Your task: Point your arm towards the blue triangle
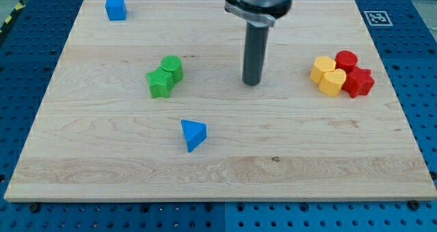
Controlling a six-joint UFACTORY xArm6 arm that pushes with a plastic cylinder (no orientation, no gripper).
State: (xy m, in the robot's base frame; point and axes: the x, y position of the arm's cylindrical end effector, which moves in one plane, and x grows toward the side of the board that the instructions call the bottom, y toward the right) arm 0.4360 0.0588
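Note:
The blue triangle lies on the wooden board, a little below and left of the middle. My tip is the lower end of the dark rod that comes down from the view's top centre. It rests on the board up and to the right of the blue triangle, well apart from it and touching no block.
A blue cube sits at the top left. A green star and a green cylinder touch left of the tip. Two yellow blocks, a red cylinder and a red star cluster at the right.

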